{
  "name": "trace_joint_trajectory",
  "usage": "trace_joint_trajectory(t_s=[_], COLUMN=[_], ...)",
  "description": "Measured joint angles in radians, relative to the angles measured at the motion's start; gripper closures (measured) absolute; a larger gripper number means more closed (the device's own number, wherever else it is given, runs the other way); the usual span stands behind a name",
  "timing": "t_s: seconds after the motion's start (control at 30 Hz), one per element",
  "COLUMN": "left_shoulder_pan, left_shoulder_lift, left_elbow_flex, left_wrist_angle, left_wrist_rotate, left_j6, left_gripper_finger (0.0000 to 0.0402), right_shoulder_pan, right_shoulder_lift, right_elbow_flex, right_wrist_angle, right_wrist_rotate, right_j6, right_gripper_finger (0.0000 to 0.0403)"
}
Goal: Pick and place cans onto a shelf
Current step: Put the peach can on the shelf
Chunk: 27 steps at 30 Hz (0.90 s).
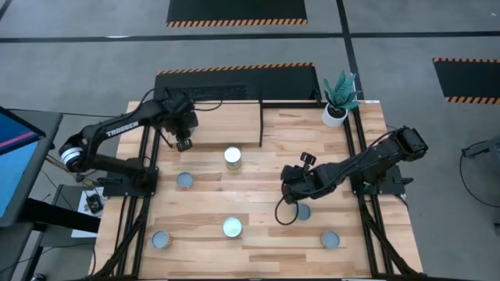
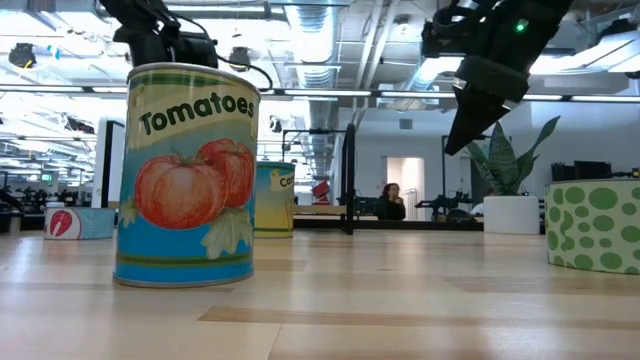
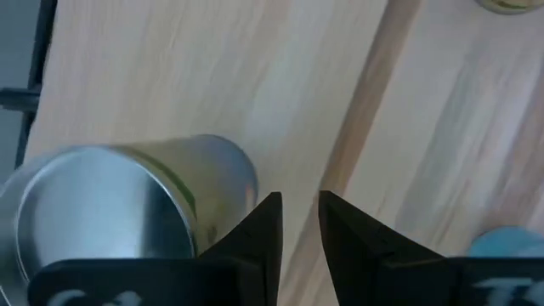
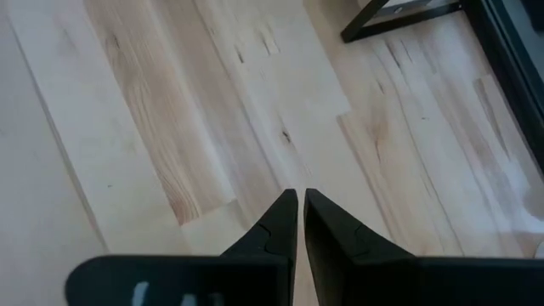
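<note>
The left claw [image 1: 183, 144] hangs with fingers nearly together and empty at the near edge of the shelf [image 1: 226, 125], beside a can [image 3: 127, 208] in its wrist view. Approaching that narrow, it could knock the can rather than straddle it. The right claw [image 1: 291, 195], fingers together and holding nothing, hovers mid-table by another can [image 1: 303, 211]; its trailing cable could catch that tin. The tomato can [image 2: 187, 175] and most of the rest stand on the table [image 1: 258, 234], one shelved.
</note>
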Motion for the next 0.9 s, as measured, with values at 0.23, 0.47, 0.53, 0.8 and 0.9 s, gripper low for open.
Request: trace_joint_trajectory(t_s=[0.23, 0.47, 0.53, 0.8, 0.9], left_shoulder_pan=[0.002, 0.003, 0.003, 0.022, 0.032], left_shoulder_lift=[0.046, 0.045, 0.045, 0.045, 0.045], left_elbow_flex=[0.001, 0.001, 0.001, 0.002, 0.002], left_wrist_angle=[0.003, 0.028, 0.035, 0.091, 0.091], left_wrist_rotate=[-0.075, -0.167, -0.195, -0.253, -0.287], left_j6=[0.023, 0.063, 0.074, 0.13, 0.15], left_gripper_finger=[0.0333, 0.0333, 0.0333, 0.0333, 0.0333], right_shoulder_pan=[-0.004, -0.004, -0.004, -0.003, -0.003], right_shoulder_lift=[0.0, 0.0, 0.0, 0.0, 0.0], right_elbow_flex=[0.0, 0.0, 0.0, 0.0, 0.0], right_wrist_angle=[-0.001, -0.001, -0.001, -0.001, -0.001], right_wrist_rotate=[-0.001, -0.001, -0.001, -0.002, -0.002], right_j6=[0.0, 0.0, 0.0, 0.0, 0.0], right_gripper_finger=[0.0354, 0.0354, 0.0354, 0.0354, 0.0354])
